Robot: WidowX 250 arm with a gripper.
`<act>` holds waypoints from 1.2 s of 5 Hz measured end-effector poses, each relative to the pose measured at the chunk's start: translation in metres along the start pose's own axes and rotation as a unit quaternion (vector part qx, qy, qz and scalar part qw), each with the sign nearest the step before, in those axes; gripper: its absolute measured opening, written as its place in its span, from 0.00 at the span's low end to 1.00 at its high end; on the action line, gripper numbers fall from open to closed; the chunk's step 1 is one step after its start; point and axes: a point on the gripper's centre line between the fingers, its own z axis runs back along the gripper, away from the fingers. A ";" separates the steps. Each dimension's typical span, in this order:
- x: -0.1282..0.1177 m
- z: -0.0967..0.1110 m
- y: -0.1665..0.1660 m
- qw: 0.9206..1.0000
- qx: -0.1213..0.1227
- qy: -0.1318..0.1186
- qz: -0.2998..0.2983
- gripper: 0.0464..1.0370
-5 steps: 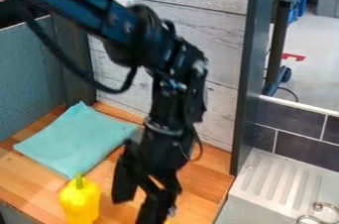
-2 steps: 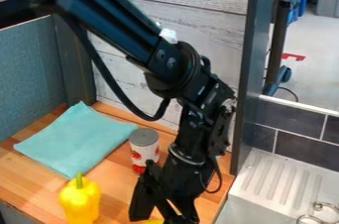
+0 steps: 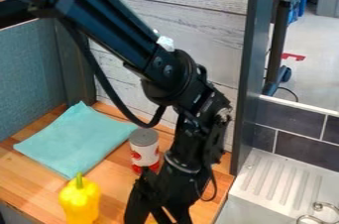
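Arm [image 3: 173,77] slants down from upper left, gripper [image 3: 156,215] parted, near can [image 3: 144,151].

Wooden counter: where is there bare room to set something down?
Bare counter lies between the cloth, pepper, can and gripper, and in a strip between the arm and dark post. Crowded at the can, between cloth and arm.

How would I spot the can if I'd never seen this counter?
Find the wooden counter below the pale plank wall. The can stands upright there, between the teal cloth and the black arm. Its flat grey top and white-and-red side set it apart from the flat cloth and the yellow pepper.
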 end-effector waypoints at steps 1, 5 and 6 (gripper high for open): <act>-0.005 -0.011 0.002 1.000 -0.001 -0.005 0.008 0.96; 0.008 -0.026 0.004 0.980 -0.058 -0.150 0.115 0.64; 0.005 -0.025 0.000 0.973 -0.075 -0.169 0.136 0.56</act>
